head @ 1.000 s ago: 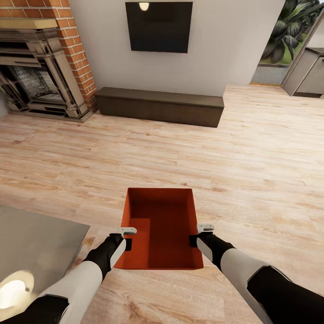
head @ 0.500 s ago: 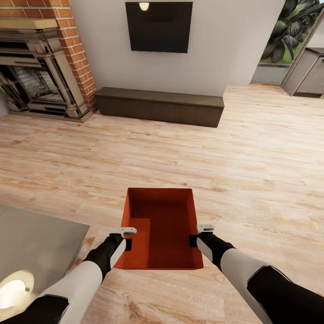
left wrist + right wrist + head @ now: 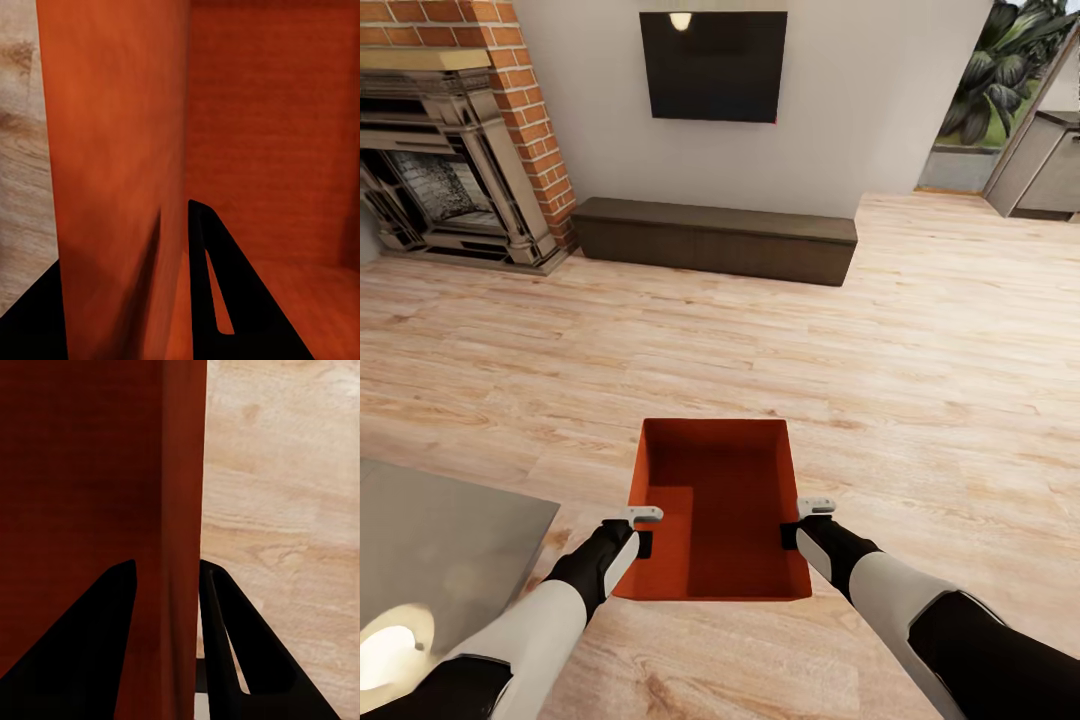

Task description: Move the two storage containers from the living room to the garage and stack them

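One storage container (image 3: 715, 510) is carried above the wood floor (image 3: 920, 350) of the living room, left gripper (image 3: 641, 530) and right gripper (image 3: 801, 522) each clamped on a side wall. Thin-wall pinches may slip or tilt while driving.

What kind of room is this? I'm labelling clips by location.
Most likely a living room: a brick fireplace, a dark screen mounted on the wall, and a long low cabinet on light wood-plank flooring.
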You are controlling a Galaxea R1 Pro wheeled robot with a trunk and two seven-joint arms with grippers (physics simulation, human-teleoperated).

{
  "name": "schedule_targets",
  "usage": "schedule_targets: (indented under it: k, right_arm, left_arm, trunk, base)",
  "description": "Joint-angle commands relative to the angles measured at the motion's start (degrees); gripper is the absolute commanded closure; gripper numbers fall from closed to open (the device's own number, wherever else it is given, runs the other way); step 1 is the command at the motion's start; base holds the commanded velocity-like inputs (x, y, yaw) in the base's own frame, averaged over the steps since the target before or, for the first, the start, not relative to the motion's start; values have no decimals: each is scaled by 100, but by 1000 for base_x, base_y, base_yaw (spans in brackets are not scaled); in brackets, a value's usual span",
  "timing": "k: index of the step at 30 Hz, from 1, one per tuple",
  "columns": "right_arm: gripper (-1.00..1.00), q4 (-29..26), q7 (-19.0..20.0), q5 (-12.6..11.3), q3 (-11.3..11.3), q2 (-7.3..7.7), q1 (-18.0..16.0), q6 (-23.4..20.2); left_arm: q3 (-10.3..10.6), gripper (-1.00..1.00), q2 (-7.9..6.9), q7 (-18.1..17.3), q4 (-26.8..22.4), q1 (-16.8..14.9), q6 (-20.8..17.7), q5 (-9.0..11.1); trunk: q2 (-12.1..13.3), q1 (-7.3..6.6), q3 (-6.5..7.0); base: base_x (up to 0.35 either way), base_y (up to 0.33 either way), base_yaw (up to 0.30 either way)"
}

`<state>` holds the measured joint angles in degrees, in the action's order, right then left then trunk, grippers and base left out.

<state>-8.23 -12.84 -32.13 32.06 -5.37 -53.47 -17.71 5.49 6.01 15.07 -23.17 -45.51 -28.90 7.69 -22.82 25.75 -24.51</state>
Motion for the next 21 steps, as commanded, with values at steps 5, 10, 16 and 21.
schedule_targets:
  k: [5,10,16,21]
  right_arm:
    - [100,-38,-1,-83,88,-6,-5,31]
    - [100,-38,-3,-83,88,-13,-5,31]
    - [100,-38,-4,-83,89,-30,-5,31]
    - [100,-38,-2,-83,88,-33,-5,31]
  left_arm:
    - [23,100,-13,67,111,-2,-55,-31]
    - [23,100,-13,67,111,-2,-54,-30]
    - [18,100,-14,67,131,-2,-59,-23]
    - [12,100,-20,67,153,-2,-58,-18]
  trunk:
    - [-10,3,37]
    - [-10,3,83]
    - [-10,3,138]
    - [-10,3,183]
  base:
    - [0,0,0]
    - [0,0,0]
    - [0,0,0]
    - [0,0,0]
